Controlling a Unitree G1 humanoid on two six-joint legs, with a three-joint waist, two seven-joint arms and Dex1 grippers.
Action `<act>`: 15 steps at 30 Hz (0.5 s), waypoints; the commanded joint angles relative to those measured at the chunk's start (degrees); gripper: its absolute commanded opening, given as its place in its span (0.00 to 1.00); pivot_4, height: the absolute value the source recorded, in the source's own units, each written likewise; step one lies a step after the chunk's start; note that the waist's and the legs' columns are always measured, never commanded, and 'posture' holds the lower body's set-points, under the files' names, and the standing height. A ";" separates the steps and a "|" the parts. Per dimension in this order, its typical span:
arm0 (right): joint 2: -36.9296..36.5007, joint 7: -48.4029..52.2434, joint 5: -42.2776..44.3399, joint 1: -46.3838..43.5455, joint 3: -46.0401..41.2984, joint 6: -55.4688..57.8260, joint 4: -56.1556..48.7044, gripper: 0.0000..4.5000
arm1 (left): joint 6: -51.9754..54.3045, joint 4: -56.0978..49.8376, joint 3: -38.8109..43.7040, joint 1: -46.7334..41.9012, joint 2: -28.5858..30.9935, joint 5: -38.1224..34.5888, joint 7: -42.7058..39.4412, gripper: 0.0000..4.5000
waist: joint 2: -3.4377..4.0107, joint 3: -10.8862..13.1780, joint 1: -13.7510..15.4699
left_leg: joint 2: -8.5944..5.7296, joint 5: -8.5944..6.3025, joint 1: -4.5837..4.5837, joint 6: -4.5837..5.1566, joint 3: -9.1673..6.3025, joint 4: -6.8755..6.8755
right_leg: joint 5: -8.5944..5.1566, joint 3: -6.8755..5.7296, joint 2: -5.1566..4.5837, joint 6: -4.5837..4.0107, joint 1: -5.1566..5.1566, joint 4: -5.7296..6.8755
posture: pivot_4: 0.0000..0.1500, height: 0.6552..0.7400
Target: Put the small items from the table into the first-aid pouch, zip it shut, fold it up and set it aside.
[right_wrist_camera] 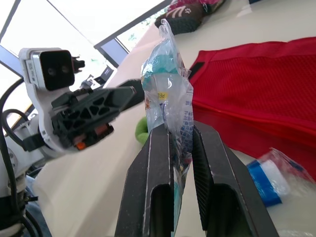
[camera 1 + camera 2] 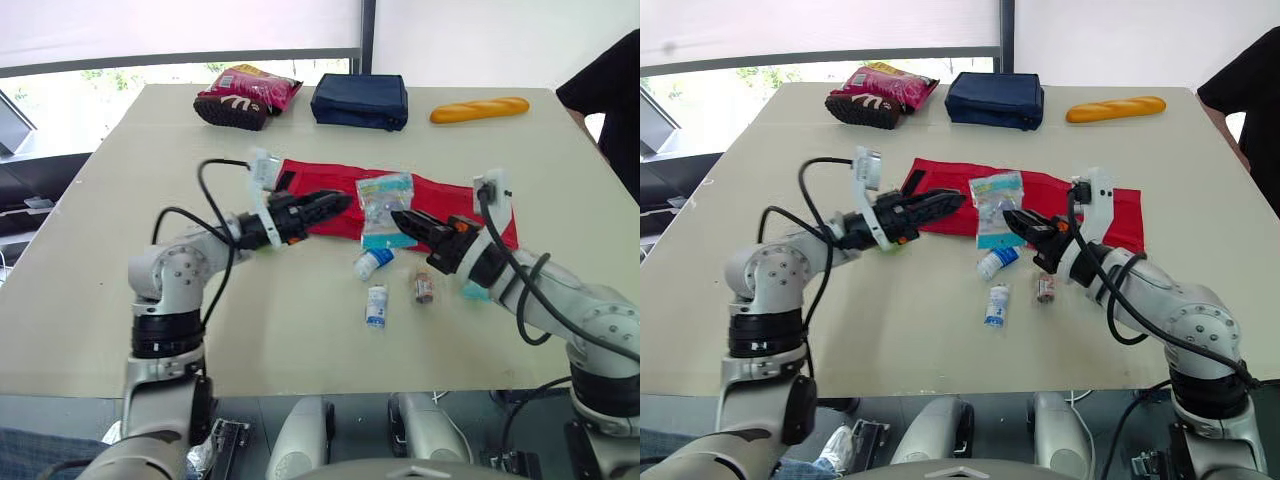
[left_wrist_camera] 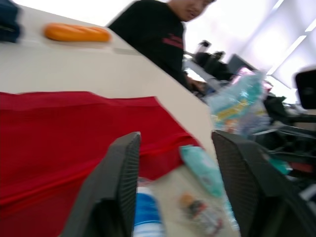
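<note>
The red first-aid pouch [image 2: 320, 190] lies flat in the middle of the table. My right gripper [image 1: 181, 136] is shut on a clear plastic packet [image 2: 384, 205] with teal contents and holds it upright over the pouch's front edge. My left gripper [image 2: 338, 204] is open with nothing between its fingers. It hovers low over the pouch's left part and points at the packet. On the table in front of the pouch lie a white and blue bottle [image 2: 373, 263], a small tube [image 2: 376, 305], a brown vial [image 2: 423, 288] and a teal packet [image 2: 474, 292] partly under my right arm.
At the table's far edge are a pink snack bag [image 2: 255, 85] on a dark item [image 2: 230, 111], a navy bag [image 2: 360, 100] and a bread loaf [image 2: 480, 109]. A person in black [image 2: 612, 90] stands at the far right corner. A green object [image 1: 142, 131] lies under my left gripper.
</note>
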 commanded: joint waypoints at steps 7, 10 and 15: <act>-3.96 2.02 1.81 2.40 -3.10 -2.09 -2.59 0.01 | -35.14 19.83 -13.61 -4.93 9.54 30.58 -4.75 0.98 | 0.00 0.00 0.12 | 0.08 -0.01 -0.12 0.01 0.09 -0.15 | 0.07 0.01 -0.05 -0.03 0.01 -0.39 | 1.00 0.65; -4.15 2.05 1.61 2.71 -2.92 -2.64 -2.87 0.01 | -42.69 25.71 -16.26 -6.23 9.61 37.49 -2.51 0.98 | 0.00 0.00 0.15 | 0.14 -0.04 -0.18 0.05 0.05 -0.19 | 0.19 -0.01 -0.08 0.16 0.00 -0.51 | 1.00 0.65; -4.17 1.92 1.24 3.01 -2.58 -3.34 -3.30 0.01 | -53.59 36.26 -20.36 -9.50 8.15 46.37 0.81 0.98 | -0.01 -0.01 0.29 | 0.15 -0.06 -0.59 0.10 -0.01 -0.15 | 0.21 -0.13 -0.13 0.18 -0.28 -0.60 | 1.00 0.65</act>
